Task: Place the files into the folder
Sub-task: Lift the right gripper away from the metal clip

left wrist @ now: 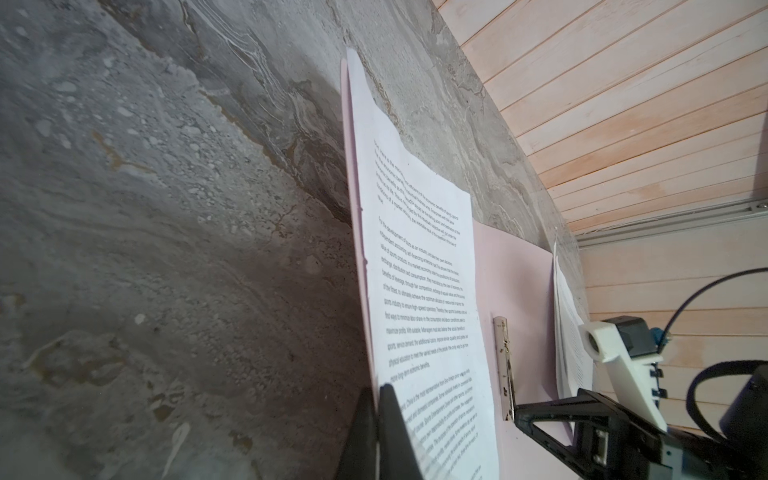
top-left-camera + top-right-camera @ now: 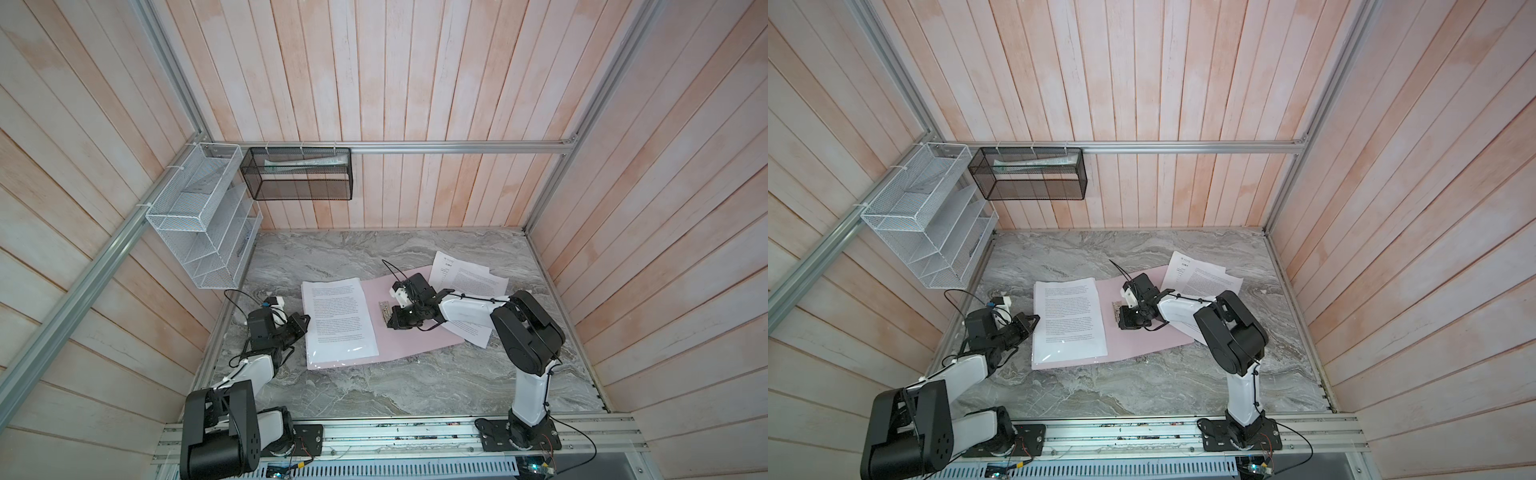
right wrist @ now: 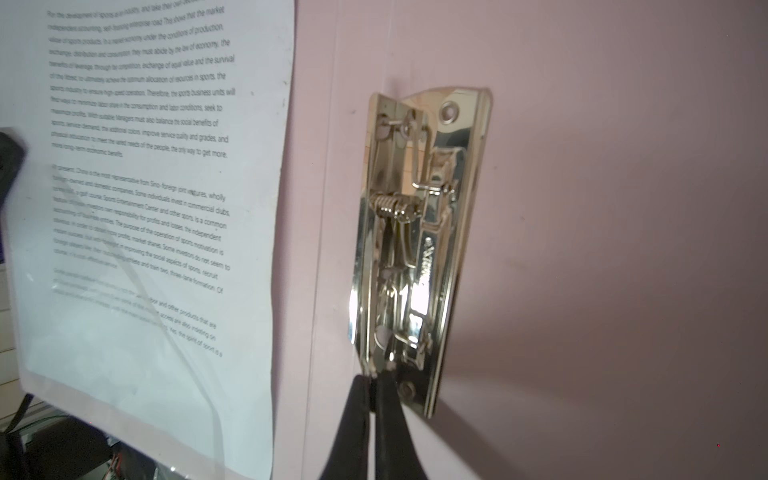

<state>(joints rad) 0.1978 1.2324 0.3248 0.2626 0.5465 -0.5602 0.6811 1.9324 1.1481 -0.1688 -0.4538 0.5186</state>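
The pink folder [image 2: 415, 330] [image 2: 1150, 338] lies open on the marble table. One printed sheet [image 2: 338, 320] [image 1: 419, 270] of the files covers its left half. More files [image 2: 469, 278] [image 2: 1204, 278] lie partly on the folder's far right corner. My left gripper [image 2: 306, 319] [image 1: 379, 388] is shut on that sheet's left edge, one finger over the print, the other below. My right gripper [image 2: 390, 320] [image 3: 375, 376] is shut, its tips touching the near end of the silver clip [image 3: 415, 232] [image 2: 383, 313], whose plate stands raised. Whether the right tips pinch any metal is unclear.
A white wire rack [image 2: 199, 224] hangs on the left wall, beside a black mesh basket [image 2: 299, 174] holding rolled papers. Wooden walls enclose the table on three sides. An aluminium rail [image 2: 395, 432] with both arm bases runs along the front edge.
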